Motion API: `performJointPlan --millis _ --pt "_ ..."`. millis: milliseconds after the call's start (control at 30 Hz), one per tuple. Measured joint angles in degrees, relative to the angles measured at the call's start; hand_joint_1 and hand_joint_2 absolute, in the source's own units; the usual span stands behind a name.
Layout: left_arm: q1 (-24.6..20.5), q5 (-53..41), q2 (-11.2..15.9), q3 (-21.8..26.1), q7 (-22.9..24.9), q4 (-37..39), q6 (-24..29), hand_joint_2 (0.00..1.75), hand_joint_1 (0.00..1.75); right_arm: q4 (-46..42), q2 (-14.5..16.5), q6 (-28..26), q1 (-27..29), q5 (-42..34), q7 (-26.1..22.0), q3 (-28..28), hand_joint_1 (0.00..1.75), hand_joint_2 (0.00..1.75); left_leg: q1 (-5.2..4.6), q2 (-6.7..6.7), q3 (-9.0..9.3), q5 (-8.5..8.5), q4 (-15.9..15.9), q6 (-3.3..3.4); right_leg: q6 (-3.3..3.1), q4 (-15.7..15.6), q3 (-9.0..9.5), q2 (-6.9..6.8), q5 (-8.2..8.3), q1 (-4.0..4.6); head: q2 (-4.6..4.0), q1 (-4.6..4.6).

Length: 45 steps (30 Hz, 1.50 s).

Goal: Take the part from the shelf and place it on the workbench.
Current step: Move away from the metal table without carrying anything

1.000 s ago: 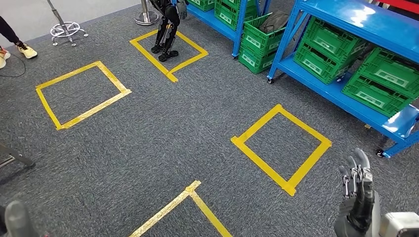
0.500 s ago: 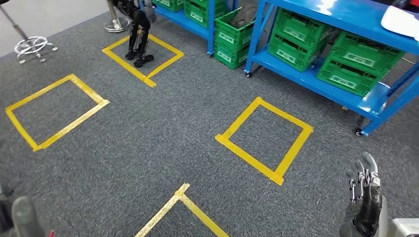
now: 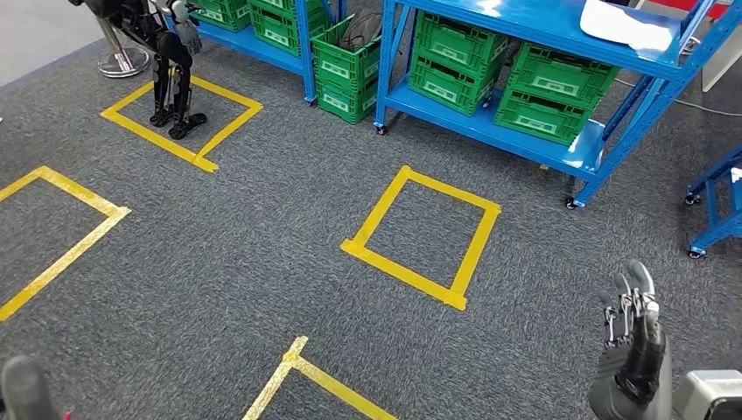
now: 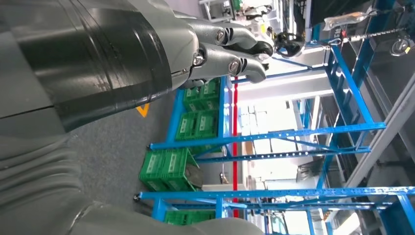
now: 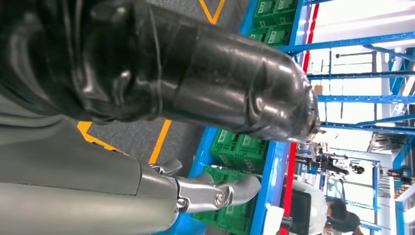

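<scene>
Head view: white part (image 3: 626,24) on the blue shelf (image 3: 525,140) sits well ahead of the empty, loosely open right hand (image 3: 632,337), lying crosswise

Shelf (image 3: 525,140): glossy blue painted metal. Crates (image 3: 455,59): green ribbed plastic. Floor (image 3: 262,262): rough grey carpet.

Even overhead light leaves the grey carpet (image 3: 262,227) bright with only faint shadows. White glare sits on the blue shelf (image 3: 525,26) top, well ahead of the right robot hand (image 3: 632,350). Beyond that hand's fingers the wrist view blows out to white (background detail lost); the near dark cover is soft.
</scene>
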Motion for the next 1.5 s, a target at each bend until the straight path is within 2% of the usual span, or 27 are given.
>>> performJointPlan --millis 67,133,167,200,233,300,333,400,433,500,567,633,667,700,733,800,867,933,1000,1067,1133,1167,1233,1300,1367,1433,1500 --pt "-0.13 -0.26 0.01 -0.24 0.21 0.01 -0.21 0.0 0.0 0.01 -0.01 0.02 -0.1 -0.04 -0.01 0.01 0.0 0.0 -0.22 1.26 -0.03 -0.01 -0.03 0.28 0.42 7.04 -3.36 -2.35 -3.77 -0.17 0.0 0.84" --pt "-0.44 -0.67 0.01 -0.56 0.42 0.03 -0.35 0.0 0.0 0.05 -0.01 0.04 -0.09 -0.17 -0.04 0.02 0.0 0.0 -0.49 2.61 -0.03 -0.2 -0.02 0.39 0.58 11.48 -5.57 -2.87 -5.07 -0.32 0.0 1.19" --pt "-0.64 -0.84 0.0 -0.73 0.51 0.04 -0.38 0.0 0.0 0.08 -0.01 0.03 -0.08 -0.39 -0.11 0.02 0.0 0.0 -0.58 3.23 0.06 -0.33 -0.01 0.39 0.51 10.82 -5.28 -2.98 -4.18 -0.33 0.0 1.34" --pt "-0.82 -0.98 0.0 -0.91 0.61 0.04 -0.39 0.0 0.0 0.09 -0.01 0.03 -0.08 -0.78 -0.22 0.02 0.0 0.0 -0.66 3.82 0.22 -0.49 -0.01 0.37 0.33 8.05 -3.91 -3.21 -2.42 -0.27 0.0 1.49" --pt "-0.95 -1.08 0.0 -1.06 0.68 0.04 -0.39 0.0 0.0 0.1 -0.01 0.03 -0.09 -1.29 -0.41 0.03 0.0 0.0 -0.7 4.36 0.46 -0.68 -0.02 0.29 -0.02 3.94 -1.85 -3.98 -0.5 -0.09 0.0 1.64" --pt "-1.11 -1.18 0.0 -1.22 0.81 0.04 -0.39 0.0 0.0 0.09 -0.02 0.03 -0.15 -2.28 -0.86 0.03 0.0 0.0 -0.83 5.28 0.91 -1.08 -0.03 -0.07 -0.83 -2.37 1.33 -5.73 1.8 0.48 0.0 1.67" --pt "-1.18 -1.18 0.0 -1.25 0.86 0.04 -0.39 0.0 0.0 0.08 -0.02 0.02 -0.18 -2.56 -1.06 0.03 0.0 0.0 -0.79 5.66 1.09 -1.23 -0.07 -0.34 -1.21 -3.73 1.94 -6.21 2.03 0.79 0.0 1.69" --pt "-1.37 -1.18 0.0 -1.28 0.92 0.04 -0.39 0.0 0.0 0.05 -0.02 0.03 -0.2 -2.81 -1.27 0.04 0.0 0.0 -0.63 6.44 1.57 -1.42 -0.42 -1.01 -1.79 -4.28 2.11 -5.46 2.05 1.13 0.0 1.85" --pt "-1.54 -1.16 0.01 -1.29 0.93 0.04 -0.39 0.0 0.0 0.03 -0.02 0.03 -0.18 -2.87 -1.31 0.04 0.0 0.0 -0.55 6.3 1.71 -1.62 -0.42 -1.31 -2.04 -4.82 2.69 -4.96 2.26 1.01 0.0 1.96" --pt "-1.81 -1.18 -0.01 -1.33 0.9 0.03 -0.39 0.0 0.0 -0.01 -0.01 0.03 -0.23 -2.94 -1.35 0.06 0.0 0.0 -0.49 4.39 0.77 -3.29 2.06 -1.7 -2.51 -6.02 4.01 -3.99 2.78 0.55 0.0 1.72" --pt "-1.82 -1.15 0.03 -1.4 0.92 0.05 -0.39 0.0 0.0 0.04 -0.01 -0.06 -0.35 -3.02 -1.37 0.05 0.0 0.0 -0.38 2.05 -2.8 -6.26 8.96 -1.89 -2.85 -6.39 4.54 -2.95 2.99 0.26 0.0 0.9" --pt "-1.79 -1.08 0.11 -1.48 0.98 0.11 -0.39 0.0 0.0 0.15 -0.01 -0.14 -0.39 -3.32 -1.32 0.06 0.0 0.0 -0.34 1.43 -6.4 -7.28 14.59 -2.02 -2.94 -6.3 4.59 -1.69 2.89 0.25 0.0 0.2" --pt "-1.81 -1.05 0.13 -1.51 0.97 0.13 -0.39 0.0 0.0 0.21 -0.01 -0.14 -0.39 -3.52 -1.29 0.07 0.0 0.0 -0.32 1.31 -7.01 -6.22 14.62 -2.03 -2.86 -6.21 4.66 -0.99 2.76 0.24 0.0 -0.03" --pt "-1.81 -1.02 0.15 -1.54 0.97 0.15 -0.39 0.0 0.0 0.29 -0.01 -0.13 -0.39 -3.72 -1.27 0.07 0.0 0.0 -0.27 1.09 -6.61 -4.24 12.56 -1.98 -2.73 -6.06 4.76 -0.27 2.59 0.21 0.0 -0.23" --pt "-1.82 -0.98 0.16 -1.55 0.97 0.15 -0.39 0.0 0.0 0.38 -0.01 -0.14 -0.38 -3.86 -1.25 0.07 0.0 0.0 -0.15 0.31 -5.37 -1.81 8.88 -1.93 -2.53 -5.8 4.81 0.43 2.33 0.16 0.0 -0.46" --pt "-1.83 -0.87 0.17 -1.58 0.98 0.19 -0.39 0.0 0.0 0.48 -0.01 -0.14 -0.42 -4.01 -1.25 0.06 0.0 0.0 0.11 -1.97 -2.7 0.73 2.45 -1.81 -1.92 -4.99 4.51 1.75 1.77 0.19 0.0 -0.84" --pt "-1.85 -0.68 0.17 -1.62 0.96 0.24 -0.41 0.0 0.0 0.5 0.02 -0.14 -0.43 -4.18 -1.27 0.07 0.0 0.0 0.01 -2.89 -1.58 0.62 0.57 -1.52 -1.15 -4.51 3.73 2.87 1.61 0.03 0.0 -0.89" --pt "-1.93 -0.55 0.17 -1.65 0.94 0.26 -0.44 0.0 0.0 0.5 0.05 -0.13 -0.37 -4.32 -1.31 0.08 0.0 0.0 -0.09 -1.86 -1.28 0.74 0.34 -0.99 -0.51 -4.39 2.98 3.47 1.61 -0.27 0.0 -0.76" --pt "-1.99 -0.51 0.17 -1.67 0.93 0.27 -0.49 0.0 0.0 0.49 0.05 -0.13 -0.36 -4.37 -1.34 0.07 0.0 0.0 0.05 -0.64 -0.99 0.81 -0.04 -0.41 0.03 -2.06 1.69 1.25 0.16 -0.16 0.0 -0.26" --pt "-1.99 -0.5 0.17 -1.71 0.92 0.31 -0.62 0.0 0.0 0.51 0.05 -0.13 -0.46 -4.43 -1.36 0.07 0.0 0.0 -0.05 0.72 -0.88 0.69 -0.19 0.05 0.47 4.44 -1.49 -1.92 -3.24 -0.13 0.0 0.55" --pt "-1.99 -0.49 0.17 -1.77 0.93 0.39 -0.81 0.0 0.0 0.62 0.05 -0.13 -0.5 -4.57 -1.38 0.07 0.0 0.0 -0.3 2.18 -0.85 0.5 -0.19 0.29 0.69 10.79 -4.74 -2.87 -5.64 -0.32 0.0 1.0" --pt "-2.01 -0.49 0.17 -1.84 0.93 0.45 -0.9 0.0 0.0 0.69 0.07 -0.13 -0.49 -4.66 -1.4 0.07 0.0 0.0 -0.39 2.89 -0.79 0.4 -0.18 0.33 0.68 11.44 -5.1 -2.99 -5.33 -0.37 0.0 1.14" --pt "-2.06 -0.49 0.17 -2.02 0.93 0.53 -0.96 0.0 0.0 0.81 0.07 -0.13 -0.48 -4.81 -1.45 0.07 0.0 0.0 -0.53 4.14 -0.5 0.18 -0.18 0.27 0.35 6.41 -2.55 -3.62 -2.09 -0.29 0.0 1.47" --pt "-2.11 -0.49 0.17 -2.18 0.92 0.55 -0.96 0.0 0.0 0.84 0.08 -0.13 -0.51 -4.86 -1.53 0.07 0.0 0.0 -0.7 5.15 -0.05 -0.09 -0.2 0.01 -0.42 -1.34 1.34 -5.97 0.92 0.2 0.0 1.64" --pt "-2.14 -0.48 0.17 -2.24 0.93 0.55 -0.96 0.0 0.0 0.83 0.1 -0.13 -0.58 -4.88 -1.64 0.08 0.0 0.0 -0.7 6.01 0.34 -0.31 -0.34 -0.51 -1.07 -4.59 2.84 -7.42 1.63 0.76 0.0 1.72" --pt "-2.19 -0.48 0.17 -2.3 0.93 0.57 -0.96 0.0 0.0 0.8 0.14 -0.13 -0.6 -4.89 -1.72 0.08 0.0 0.0 -0.56 6.79 0.81 -0.46 -0.65 -1.16 -1.52 -5.04 3.19 -6.41 1.83 0.85 0.0 1.87" --pt "-2.33 -0.48 0.17 -2.37 0.91 0.61 -0.96 0.0 0.0 0.8 0.17 -0.13 -0.56 -4.89 -1.76 0.09 0.0 0.0 -0.42 5.3 0.65 -1.43 0.34 -1.68 -2.06 -5.99 4.25 -5.27 2.38 0.5 0.0 1.72"
